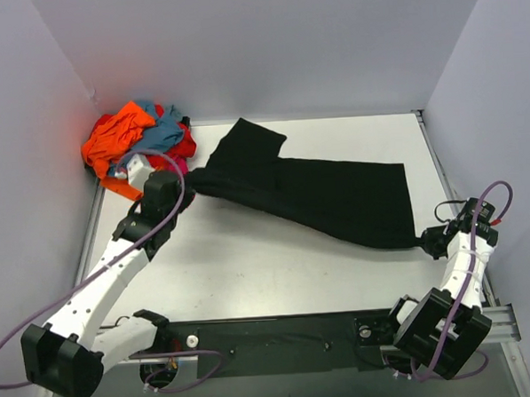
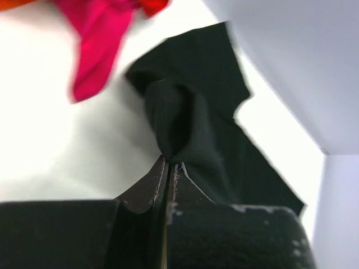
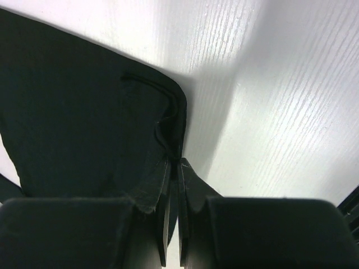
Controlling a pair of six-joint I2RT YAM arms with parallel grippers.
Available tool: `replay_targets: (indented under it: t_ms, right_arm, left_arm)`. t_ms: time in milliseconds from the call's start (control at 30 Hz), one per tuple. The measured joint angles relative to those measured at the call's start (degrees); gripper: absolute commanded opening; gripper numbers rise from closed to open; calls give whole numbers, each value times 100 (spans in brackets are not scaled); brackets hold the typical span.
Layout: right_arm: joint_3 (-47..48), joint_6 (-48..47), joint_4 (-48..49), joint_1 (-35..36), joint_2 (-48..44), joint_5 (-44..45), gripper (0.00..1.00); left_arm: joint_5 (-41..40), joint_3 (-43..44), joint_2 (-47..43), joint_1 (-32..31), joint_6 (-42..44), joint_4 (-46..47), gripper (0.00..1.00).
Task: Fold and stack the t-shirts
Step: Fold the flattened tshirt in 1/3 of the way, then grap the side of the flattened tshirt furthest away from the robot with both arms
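1 black t-shirt (image 1: 318,191) lies spread diagonally on the white table (image 1: 251,270), from back-centre to the right edge, pulled out btwn the 2 arms. L gripper (image 1: 189,179) is clamped on the shirt's left corner. Its wrist cam shows the jaws pressed together w/ a bunched fold of black cloth rising from the tips. R gripper (image 1: 425,241) is clamped on the shirt's right corner, hem seam caught btwn the closed jaws, close to the table's right edge.

1 pile of clothes (image 1: 138,143) sits in the back-left corner against the walls (image 1: 266,47). It shows orange, blue, red and pink, so 4 colours, but exact no. of garments can't tell. The pile is just behind the L gripper. Its pink piece (image 2: 92,50) is near the held corner, w/ bare table btwn them.
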Motion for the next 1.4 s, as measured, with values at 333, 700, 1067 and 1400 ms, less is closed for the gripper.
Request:
replay_targets:
  t_ms: [333,700,1067,1400]
  right_arm:
    - [-376,-22,-101,-11,-317,-160,0]
    - [-837,-46,-238,-48,-728,-136,4]
    - [-590,-380,-555,13,-669,323,54]
    - [809,-713,295,2527,-463,1272,46]
  left_arm:
    - [470,-3394,-2323,975,-190,-1294,0]
    - [723,-3414,-2234,1005,-328,-1375,32]
    - [518,-2822,-2468,1010,-140,-1858,68]
    - [623,-1657,-1609,1014,1266,-437,71]
